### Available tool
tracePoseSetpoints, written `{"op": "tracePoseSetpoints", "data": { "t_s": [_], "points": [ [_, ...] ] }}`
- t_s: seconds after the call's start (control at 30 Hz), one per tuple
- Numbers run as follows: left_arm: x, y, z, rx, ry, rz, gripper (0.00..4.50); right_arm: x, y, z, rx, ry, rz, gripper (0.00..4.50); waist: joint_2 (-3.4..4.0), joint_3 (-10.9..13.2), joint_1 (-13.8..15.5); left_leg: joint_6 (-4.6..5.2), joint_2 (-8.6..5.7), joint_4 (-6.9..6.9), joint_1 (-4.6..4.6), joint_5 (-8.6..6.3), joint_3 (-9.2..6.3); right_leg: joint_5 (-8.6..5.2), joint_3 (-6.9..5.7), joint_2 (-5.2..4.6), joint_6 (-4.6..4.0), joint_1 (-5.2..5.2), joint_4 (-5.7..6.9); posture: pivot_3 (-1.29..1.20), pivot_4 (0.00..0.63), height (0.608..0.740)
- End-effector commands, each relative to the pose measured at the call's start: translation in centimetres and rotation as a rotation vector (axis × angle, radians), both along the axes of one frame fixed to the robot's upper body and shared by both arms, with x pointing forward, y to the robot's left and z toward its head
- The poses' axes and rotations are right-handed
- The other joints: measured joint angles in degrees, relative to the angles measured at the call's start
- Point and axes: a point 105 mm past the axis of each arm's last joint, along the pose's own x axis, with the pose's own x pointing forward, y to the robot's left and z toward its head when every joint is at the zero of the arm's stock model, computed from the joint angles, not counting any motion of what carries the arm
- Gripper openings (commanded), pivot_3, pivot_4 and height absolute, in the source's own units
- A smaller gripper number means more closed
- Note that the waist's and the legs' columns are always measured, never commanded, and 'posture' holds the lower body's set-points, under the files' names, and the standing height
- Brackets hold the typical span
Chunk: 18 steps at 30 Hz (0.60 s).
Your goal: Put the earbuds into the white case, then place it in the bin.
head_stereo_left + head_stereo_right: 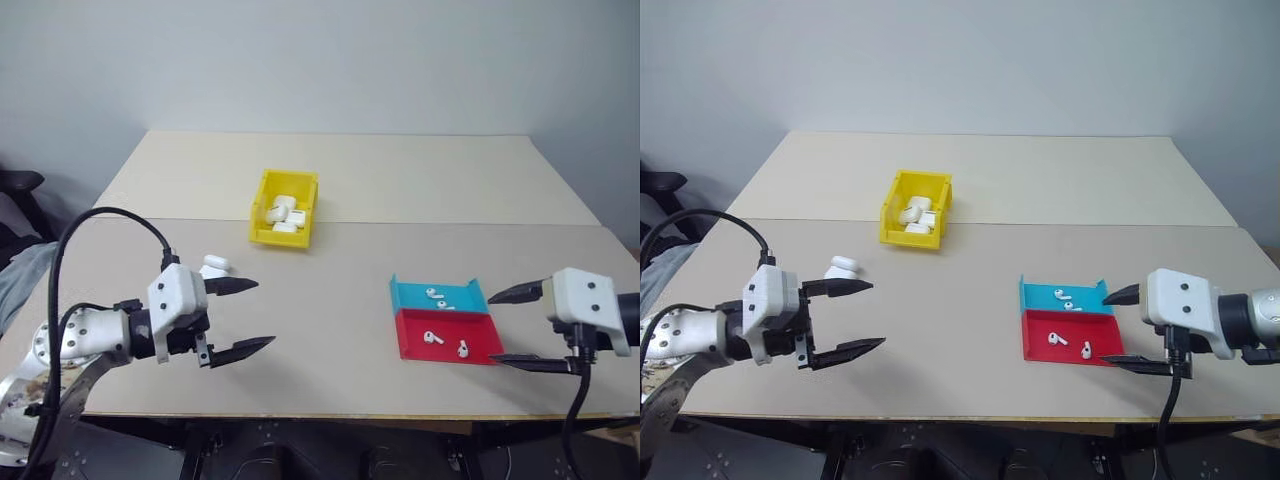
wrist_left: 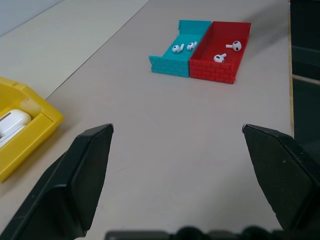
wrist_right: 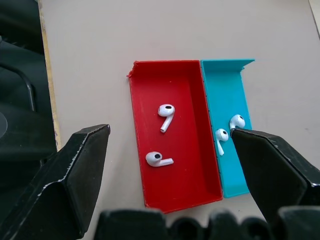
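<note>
Earbuds (image 3: pixel 166 111) lie loose, two in the red tray (image 3: pixel 150 80) and two in the teal tray (image 3: pixel 239 70) touching it, near the table's (image 1: pixel 340 290) front edge. Bare tabletop separates them from the white case (image 1: pixel 214 265) and the yellow bin (image 1: pixel 268 185) farther back. Left gripper (image 1: pixel 240 318) and right gripper (image 1: pixel 512 328) hover empty, jaws spread wide.

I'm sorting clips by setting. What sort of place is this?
Probably a robot test bench in a lab or workshop: two plain beige tables pushed together against a bare pale wall, carrying only small props, a bright yellow plastic bin and shallow teal and red trays holding tiny white earbuds.
</note>
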Motion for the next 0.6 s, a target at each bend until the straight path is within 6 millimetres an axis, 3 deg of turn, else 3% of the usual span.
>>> {"op": "tracePoseSetpoints", "data": {
  "t_s": [0.03, 0.33, 0.47, 0.6],
  "points": [
    [-0.2, -0.1, 0.9, -0.008, -0.027, 0.021, 4.50, 0.1, -0.3, 0.7, -0.033, -0.029, 0.018, 4.46, 0.00, 0.0, 0.0, 0.00, 0.00, 0.00, 0.00, 0.00, 0.00, 0.00, 0.00, 0.00, 0.00, 0.00, 0.00, 0.00, 0.150, 0.740],
    [1.0, 0.6, 0.8, 0.081, -0.090, 0.218, 4.50, 0.5, -0.6, -0.1, -0.053, -0.018, 0.013, 4.46, 0.00, 0.0, 0.0, 0.00, 0.00, 0.00, 0.00, 0.00, -0.01, 0.00, 0.00, 0.00, 0.00, 0.00, 0.01, 0.00, 0.150, 0.740],
    [3.2, 2.1, 0.5, 0.223, -0.068, 0.449, 4.50, 0.7, -0.7, 0.0, -0.050, -0.020, 0.005, 4.46, -0.04, 0.0, 0.1, -0.01, -0.01, 0.00, 0.05, 0.01, -0.04, 0.00, -0.01, 0.00, 0.00, 0.06, 0.03, 0.00, 0.150, 0.740],
    [5.5, 5.1, 1.5, 0.297, 0.110, 0.691, 4.50, 0.9, -0.6, 0.0, -0.041, -0.021, -0.012, 4.46, -0.07, 0.0, 0.3, -0.02, -0.05, 0.01, 0.05, 0.01, -0.08, -0.02, -0.01, 0.00, 0.04, 0.07, 0.03, 0.00, 0.150, 0.740]
  ]
}}
